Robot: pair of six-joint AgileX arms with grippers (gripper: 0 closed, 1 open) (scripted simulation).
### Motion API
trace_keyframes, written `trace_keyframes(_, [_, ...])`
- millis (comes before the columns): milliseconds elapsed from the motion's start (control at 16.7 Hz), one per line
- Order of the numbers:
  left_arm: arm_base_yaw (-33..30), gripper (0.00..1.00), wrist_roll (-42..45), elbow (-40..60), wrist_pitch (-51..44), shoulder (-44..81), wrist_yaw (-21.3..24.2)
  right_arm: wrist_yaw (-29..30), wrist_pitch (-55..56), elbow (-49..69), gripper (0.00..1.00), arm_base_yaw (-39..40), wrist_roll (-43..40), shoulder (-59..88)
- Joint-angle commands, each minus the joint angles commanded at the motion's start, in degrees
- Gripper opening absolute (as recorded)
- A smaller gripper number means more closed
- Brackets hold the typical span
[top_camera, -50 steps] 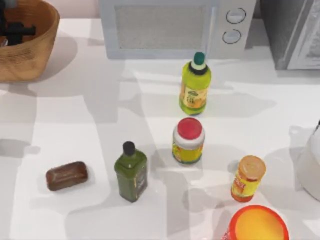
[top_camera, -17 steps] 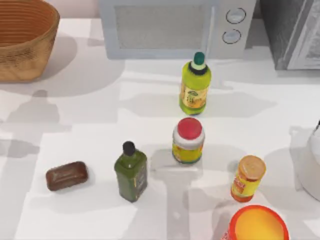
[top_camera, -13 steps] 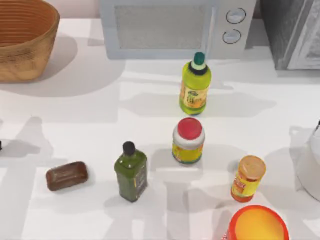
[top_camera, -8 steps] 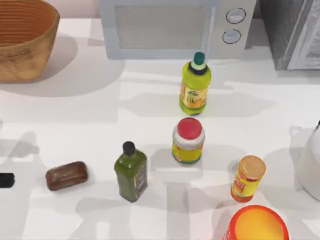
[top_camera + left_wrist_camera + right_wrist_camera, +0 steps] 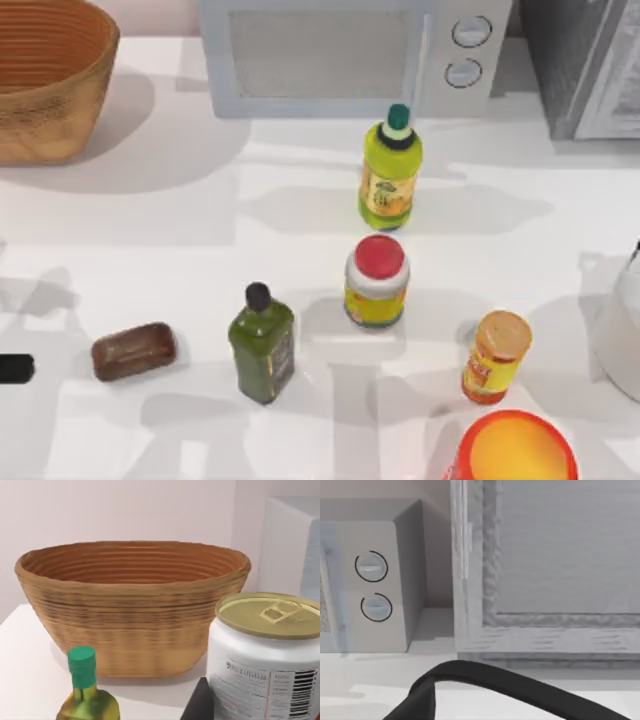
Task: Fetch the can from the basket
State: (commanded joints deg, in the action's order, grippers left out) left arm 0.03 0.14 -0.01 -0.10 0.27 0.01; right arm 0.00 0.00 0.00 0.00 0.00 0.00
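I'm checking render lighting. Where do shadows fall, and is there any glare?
Top view: soft grey shadows overlap on the white table, one spreading right of the basket; no glare. Left wrist view: a shadow under the basket, the can evenly lit.

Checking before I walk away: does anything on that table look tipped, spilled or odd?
Nothing stands out. The bottles and jars stand upright, nothing spilled. The basket sits level; the can is out of it, in the left gripper.
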Motion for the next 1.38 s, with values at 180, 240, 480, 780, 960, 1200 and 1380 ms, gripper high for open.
trace_keyframes(180, [0.53, 0.0, -0.1, 0.58, 0.96, 1.68, 1.08, 0.0, 0.0, 0.0, 1.0, 0.0, 0.0, 0.0])
trace_keyframes(240, [0.94, 0.0, -0.19, 1.23, 1.97, 3.41, 2.23, 0.0, 0.0, 0.0, 1.0, 0.0, 0.0, 0.0])
trace_keyframes(480, [2.22, 0.0, -0.55, 6.43, 9.32, 16.21, 10.63, 0.0, 0.0, 0.0, 1.0, 0.0, 0.0, 0.0])
trace_keyframes(780, [1.39, 0.0, -0.47, 17.9, 24.32, 41.53, 26.97, 0.0, 0.0, 0.0, 1.0, 0.0, 0.0, 0.0])
trace_keyframes(960, [-0.21, 0.0, -0.01, 26.42, 35.22, 59.02, 38.1, 0.0, 0.0, 0.0, 1.0, 0.0, 0.0, 0.0])
trace_keyframes(1200, [-2.78, 0.0, 0.89, 38.06, 49.94, 83.29, 52.09, 0.0, 0.0, 0.0, 1.0, 0.0, 0.0, 0.0])
trace_keyframes(1380, [-4.76, 0.0, 1.49, 45.86, 59.95, 101.47, 61.12, 0.0, 0.0, 0.0, 1.0, 0.0, 0.0, 0.0])
